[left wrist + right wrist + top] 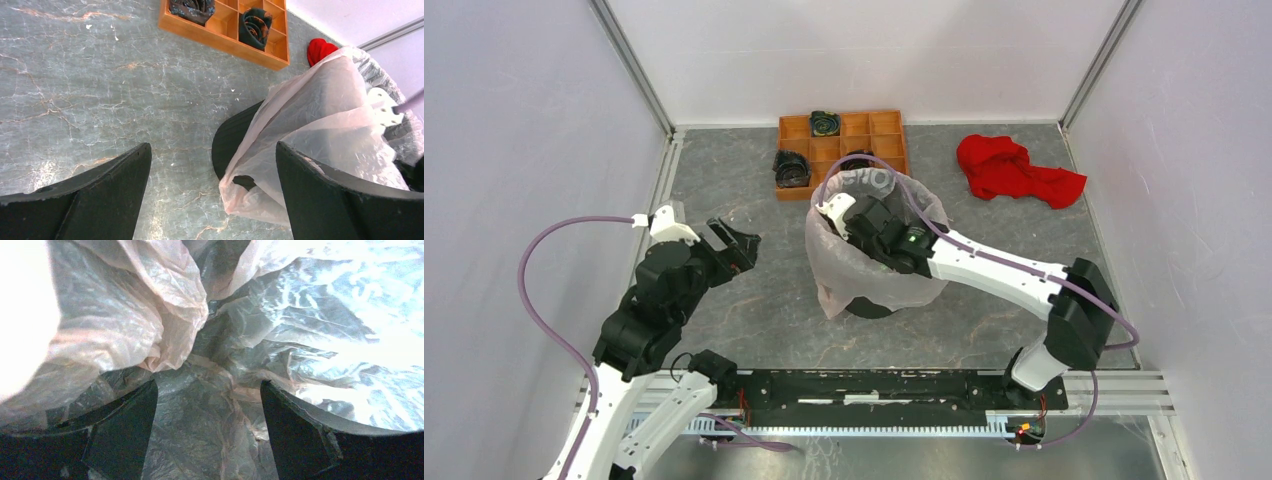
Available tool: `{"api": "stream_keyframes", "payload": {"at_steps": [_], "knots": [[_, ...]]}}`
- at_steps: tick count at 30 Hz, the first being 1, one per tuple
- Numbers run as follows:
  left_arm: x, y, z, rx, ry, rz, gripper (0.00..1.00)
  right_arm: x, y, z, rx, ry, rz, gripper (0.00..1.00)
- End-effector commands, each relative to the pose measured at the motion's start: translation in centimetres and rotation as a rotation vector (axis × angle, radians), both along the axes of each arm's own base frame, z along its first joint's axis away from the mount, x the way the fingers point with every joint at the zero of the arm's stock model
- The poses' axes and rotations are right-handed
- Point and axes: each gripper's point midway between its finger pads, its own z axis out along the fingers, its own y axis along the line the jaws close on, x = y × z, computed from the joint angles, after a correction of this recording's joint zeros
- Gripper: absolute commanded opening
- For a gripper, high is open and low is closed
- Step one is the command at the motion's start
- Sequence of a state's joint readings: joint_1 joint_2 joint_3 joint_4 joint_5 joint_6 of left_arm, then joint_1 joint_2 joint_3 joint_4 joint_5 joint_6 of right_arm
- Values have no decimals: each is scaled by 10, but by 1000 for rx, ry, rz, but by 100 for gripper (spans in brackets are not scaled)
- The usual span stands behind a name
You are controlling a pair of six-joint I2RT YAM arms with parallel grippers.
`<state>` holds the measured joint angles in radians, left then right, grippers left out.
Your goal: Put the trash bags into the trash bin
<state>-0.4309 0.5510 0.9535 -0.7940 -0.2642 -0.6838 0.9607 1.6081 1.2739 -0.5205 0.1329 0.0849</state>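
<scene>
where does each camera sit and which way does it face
Top external: above and behind the arm bases, looking down at the grey marbled table; both arms show.
Left wrist: on the left arm, facing the thin translucent pink plastic bag draped over the round black plastic bin; the open left gripper frames it.
Right wrist: inside that bag, facing crumpled film; the open right gripper shows.
Shared: top and left wrist both see bag, bin, orange compartment tray.

Bag (836,272): centre, draped over bin (871,308)
Right gripper (861,222): inside bag's mouth
Left gripper (738,241): left of centre, jaws apart
Tray (795,128), cloth (1009,170): upper frame
</scene>
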Motion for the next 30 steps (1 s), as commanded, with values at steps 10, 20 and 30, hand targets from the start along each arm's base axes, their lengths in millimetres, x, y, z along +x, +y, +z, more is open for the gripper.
{"api": "stream_keyframes", "payload": {"at_steps": [10, 20, 30], "knots": [[-2, 12, 19, 25, -62, 36, 99, -1, 3, 61, 134, -106, -28, 89], [-3, 11, 18, 18, -62, 28, 100, 2, 6, 60, 156, -146, -42, 92], [-10, -101, 13, -249, -75, -516, 100, 19, 23, 25, 129, -97, -91, 49]]}}
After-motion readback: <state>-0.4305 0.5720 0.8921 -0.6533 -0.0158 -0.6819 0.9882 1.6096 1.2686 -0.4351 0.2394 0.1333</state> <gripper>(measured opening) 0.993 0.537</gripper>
